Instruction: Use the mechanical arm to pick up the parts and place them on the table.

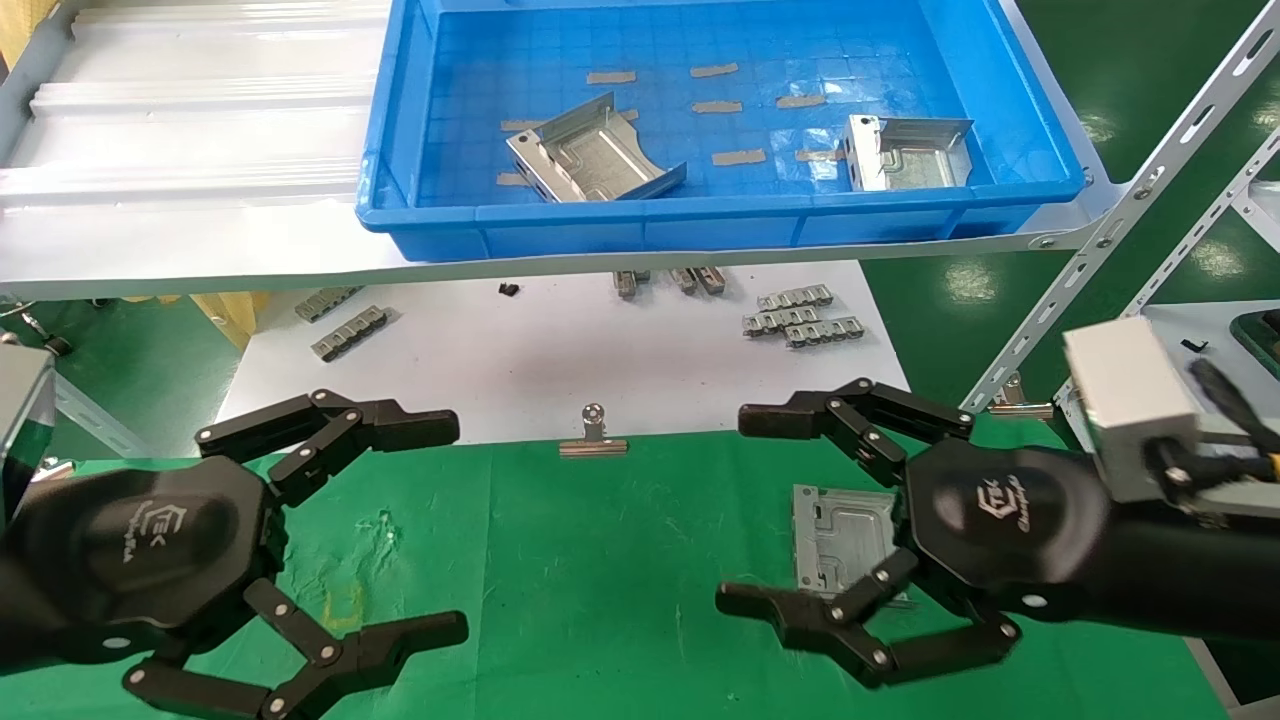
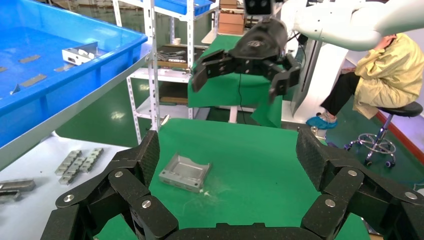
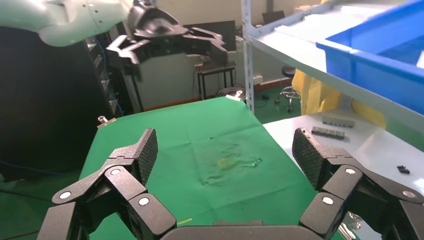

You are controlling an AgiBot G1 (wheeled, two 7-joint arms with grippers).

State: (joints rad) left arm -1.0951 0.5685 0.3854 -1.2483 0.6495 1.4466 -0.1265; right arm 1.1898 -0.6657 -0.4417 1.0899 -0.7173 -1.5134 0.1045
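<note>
- Ahead of both grippers, the blue bin [image 1: 420, 150] holds two silver parts [image 1: 597, 155] [image 1: 908, 152]
- Right gripper [image 1: 728, 510] is spread wide, holding nothing; a third part [image 1: 838, 535] lies flat on the green tabletop [image 1: 600, 580] just behind its fingertips
- Left gripper [image 1: 455, 528] gapes open, also holding nothing, with bare green cloth between the two grippers

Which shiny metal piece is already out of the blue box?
The silver part lying on the green table, under the open right gripper. The other two parts are inside the blue bin.
</note>
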